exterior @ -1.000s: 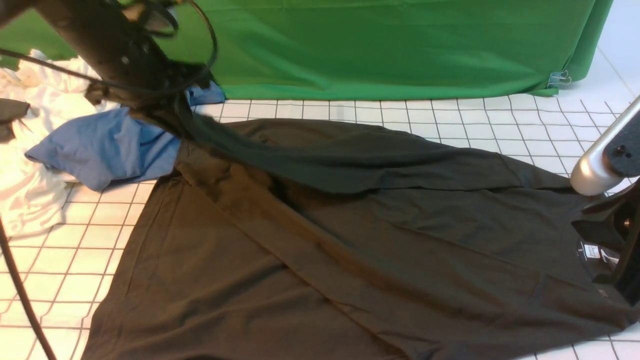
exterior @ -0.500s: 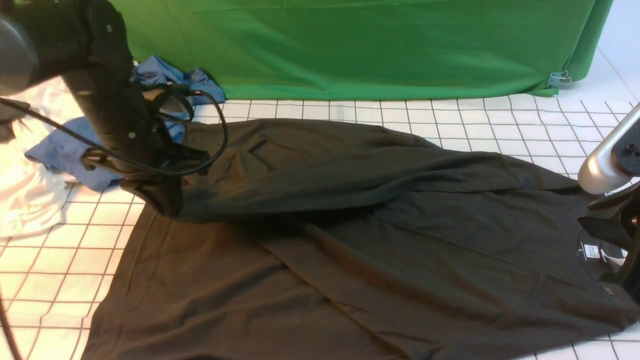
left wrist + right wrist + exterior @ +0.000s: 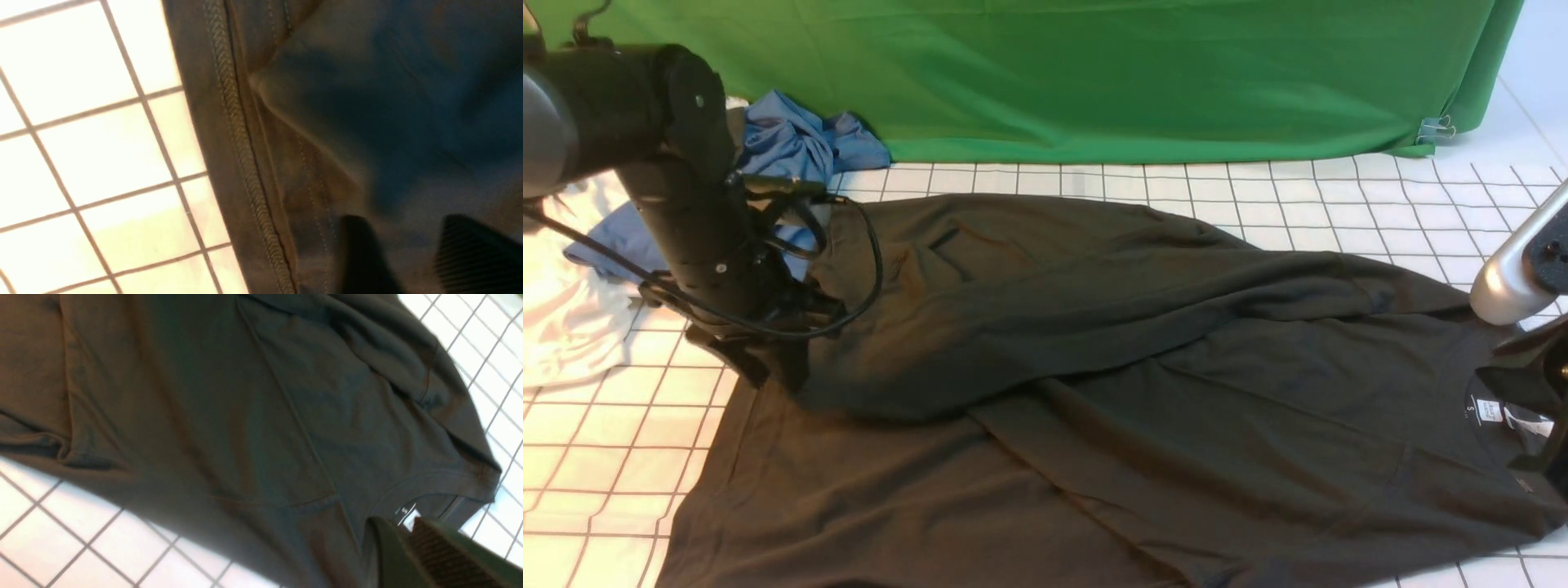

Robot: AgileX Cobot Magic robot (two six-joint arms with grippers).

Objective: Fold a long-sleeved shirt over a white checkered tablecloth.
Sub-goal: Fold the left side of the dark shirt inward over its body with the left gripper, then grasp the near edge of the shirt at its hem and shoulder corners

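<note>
While the shirt (image 3: pixel 1143 425) lies spread over centre and lower frame on the tablecloth (image 3: pixel 1339 204), its sleeve (image 3: pixel 1054 327) is folded across the body | left gripper (image 3: pixel 402 228): centre left, at the sleeve end, jaws parted, gripping nothing | right gripper (image 3: pixel 398 528): right edge, at the collar, grip cannot be told
</note>
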